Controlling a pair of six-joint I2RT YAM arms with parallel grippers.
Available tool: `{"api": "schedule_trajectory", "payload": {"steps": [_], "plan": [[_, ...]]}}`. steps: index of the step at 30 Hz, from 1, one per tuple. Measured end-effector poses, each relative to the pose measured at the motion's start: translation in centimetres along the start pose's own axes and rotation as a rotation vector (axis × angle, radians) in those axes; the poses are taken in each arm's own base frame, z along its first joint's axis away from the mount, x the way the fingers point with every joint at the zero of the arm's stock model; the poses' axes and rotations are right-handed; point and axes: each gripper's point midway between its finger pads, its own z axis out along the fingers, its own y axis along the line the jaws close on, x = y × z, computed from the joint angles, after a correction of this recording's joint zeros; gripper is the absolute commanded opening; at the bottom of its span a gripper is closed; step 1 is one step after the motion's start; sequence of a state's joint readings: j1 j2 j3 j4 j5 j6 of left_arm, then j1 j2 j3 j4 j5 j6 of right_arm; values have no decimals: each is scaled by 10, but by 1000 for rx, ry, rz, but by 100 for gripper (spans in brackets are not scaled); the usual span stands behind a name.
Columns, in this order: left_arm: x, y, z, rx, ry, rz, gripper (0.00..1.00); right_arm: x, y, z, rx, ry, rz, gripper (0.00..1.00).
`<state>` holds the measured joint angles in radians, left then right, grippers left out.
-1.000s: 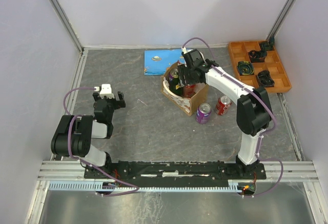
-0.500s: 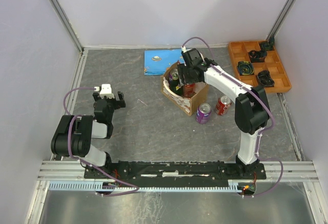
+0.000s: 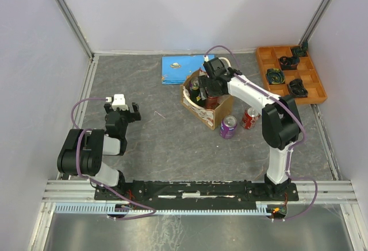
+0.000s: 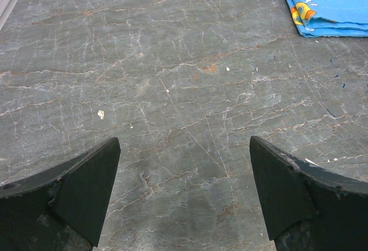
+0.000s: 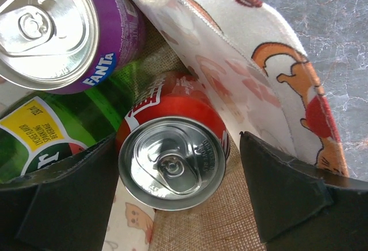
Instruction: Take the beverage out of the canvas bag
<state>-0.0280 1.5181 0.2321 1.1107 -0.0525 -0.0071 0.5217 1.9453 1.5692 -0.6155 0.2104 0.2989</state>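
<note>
Fingers on right arm (image 5: 287,199) spread wide, straddling upright red can (image 5: 172,162) inside canvas bag (image 5: 253,73). Risk: one snagging bag wall, other jamming on green bottle (image 5: 57,127), dragging bag up. Left fingers (image 4: 75,188) wide, over bare table (image 4: 184,90).

Soft, even white light fills all views, with only faint shadows. Between the right pincer (image 5: 178,139) fingers (image 5: 287,205), the red can (image 5: 171,163) shows mild glare on its silver lid, in sharp focus. Ahead of the left pincer (image 4: 184,141) the tabletop (image 4: 184,78) is crisp. Both pincers' near fingers look dark and slightly blurred.
</note>
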Motion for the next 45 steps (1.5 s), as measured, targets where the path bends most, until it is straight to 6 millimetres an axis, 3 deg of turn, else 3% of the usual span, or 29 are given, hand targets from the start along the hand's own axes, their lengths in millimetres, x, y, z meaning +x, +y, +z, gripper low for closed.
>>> {"api": "schedule_trajectory", "payload": {"steps": [2, 4, 7, 8, 16, 21, 25, 29, 32, 36, 45], "plan": [[0, 0, 0, 0, 0, 0, 99, 0, 1, 1, 0, 1, -2, 75], [0, 0, 0, 0, 0, 0, 99, 1, 4, 3, -9, 4, -3, 58], [0, 0, 0, 0, 0, 0, 99, 0, 3, 2, -1, 6, -15, 5], [0, 0, 0, 0, 0, 0, 99, 0, 3, 2, 0, 8, -15, 0], [0, 0, 0, 0, 0, 0, 99, 1, 2, -1, 4, 14, -28, 0], [0, 0, 0, 0, 0, 0, 99, 0, -9, -22, 31, 12, -57, 0], [0, 0, 0, 0, 0, 0, 99, -23, -16, -62, 26, -93, -51, 0], [0, 0, 0, 0, 0, 0, 99, -48, -24, -114, 9, -234, -20, 0], [0, 0, 0, 0, 0, 0, 99, -54, -31, -149, 8, -320, -3, 0], [0, 0, 0, 0, 0, 0, 99, -37, -44, -185, 32, -366, 5, 0], [0, 0, 0, 0, 0, 0, 99, 39, -69, -249, 76, -323, 41, 0]]}}
